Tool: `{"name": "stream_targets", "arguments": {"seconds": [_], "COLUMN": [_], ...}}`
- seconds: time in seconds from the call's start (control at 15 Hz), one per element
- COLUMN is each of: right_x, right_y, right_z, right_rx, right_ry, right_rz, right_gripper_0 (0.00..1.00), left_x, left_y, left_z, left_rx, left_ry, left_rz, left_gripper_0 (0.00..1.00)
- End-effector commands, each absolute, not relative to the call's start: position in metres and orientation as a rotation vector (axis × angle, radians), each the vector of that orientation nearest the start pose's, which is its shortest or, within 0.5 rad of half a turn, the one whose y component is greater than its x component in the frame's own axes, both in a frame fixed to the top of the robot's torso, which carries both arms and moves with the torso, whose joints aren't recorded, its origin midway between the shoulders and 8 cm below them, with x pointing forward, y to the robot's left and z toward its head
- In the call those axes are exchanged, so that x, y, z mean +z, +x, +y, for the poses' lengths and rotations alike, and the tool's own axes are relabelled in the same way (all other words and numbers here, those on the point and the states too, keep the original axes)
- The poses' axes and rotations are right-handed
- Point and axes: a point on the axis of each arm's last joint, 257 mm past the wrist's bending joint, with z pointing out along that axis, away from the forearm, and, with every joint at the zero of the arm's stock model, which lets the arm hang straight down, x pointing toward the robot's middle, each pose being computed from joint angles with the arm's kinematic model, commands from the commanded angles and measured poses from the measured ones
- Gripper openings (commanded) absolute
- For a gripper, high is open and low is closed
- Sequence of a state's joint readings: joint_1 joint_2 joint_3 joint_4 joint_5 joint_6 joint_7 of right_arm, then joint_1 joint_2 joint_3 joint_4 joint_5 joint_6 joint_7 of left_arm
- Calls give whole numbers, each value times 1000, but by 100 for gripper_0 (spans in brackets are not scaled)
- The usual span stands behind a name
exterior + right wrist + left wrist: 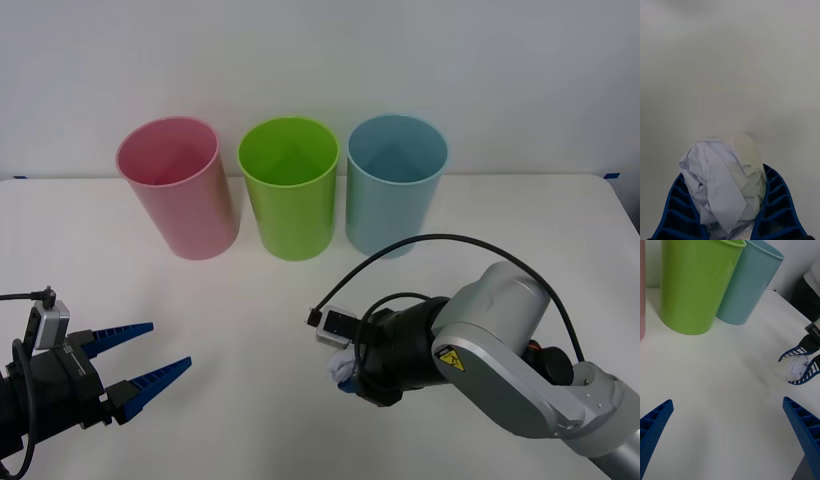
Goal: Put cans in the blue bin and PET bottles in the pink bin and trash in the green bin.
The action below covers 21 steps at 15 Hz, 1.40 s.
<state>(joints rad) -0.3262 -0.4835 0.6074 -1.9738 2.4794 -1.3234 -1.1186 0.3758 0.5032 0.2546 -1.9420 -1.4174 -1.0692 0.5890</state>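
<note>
Three bins stand in a row at the back of the white table: the pink bin (178,188) on the left, the green bin (288,188) in the middle and the blue bin (395,182) on the right. The trash (338,367), a crumpled white paper ball, sits low over the table in front of the blue bin. My right gripper (345,372) is shut on it, and its blue fingers (777,204) bow around the trash (724,183). From the left wrist, the trash (797,367) shows in that gripper (800,369). My left gripper (150,358) is open near the front left.
The green bin (696,285) and blue bin (748,285) stand close together, with the pink bin's edge (642,296) beside them. A black cable (450,240) loops above my right arm. Bare table (250,320) lies between the grippers and the bins.
</note>
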Motion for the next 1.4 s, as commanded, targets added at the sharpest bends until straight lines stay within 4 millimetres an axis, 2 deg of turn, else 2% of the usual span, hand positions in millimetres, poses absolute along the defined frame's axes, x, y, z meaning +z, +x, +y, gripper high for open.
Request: {"name": "stream_targets", "arguments": {"seconds": [0.07, 0.2, 0.47, 0.6, 0.87, 0.93, 1.07, 1.4], "right_x": [-286, -267, -230, -214, -167, -150, -131, -77], "right_y": [373, 376, 383, 393, 406, 414, 423, 446], "right_z": [-56, -76, -106, -110, -120, -121, -119, -101], "right_rx": [183, 151, 199, 210, 256, 267, 308, 387], "right_ry": [-1536, -1506, -1412, -1373, -1321, -1289, -1261, -1183], "right_rz": [2018, 2016, 2046, 2029, 2010, 1983, 1958, 1870], "right_gripper_0": [0, 0, 0, 0, 0, 0, 0, 0], "left_x": [-233, -233, -233, -233, -233, -233, -233, -233], "left_y": [342, 342, 342, 342, 342, 342, 342, 342], "left_z": [231, 231, 231, 231, 231, 231, 231, 231], "left_rx": [-764, -764, -764, -764, -764, -764, -764, -764], "left_ry": [539, 539, 539, 539, 539, 539, 539, 539], "left_rz": [1890, 1890, 1890, 1890, 1890, 1890, 1890, 1890], "left_gripper_0": [100, 100, 100, 100, 100, 100, 100, 100]}}
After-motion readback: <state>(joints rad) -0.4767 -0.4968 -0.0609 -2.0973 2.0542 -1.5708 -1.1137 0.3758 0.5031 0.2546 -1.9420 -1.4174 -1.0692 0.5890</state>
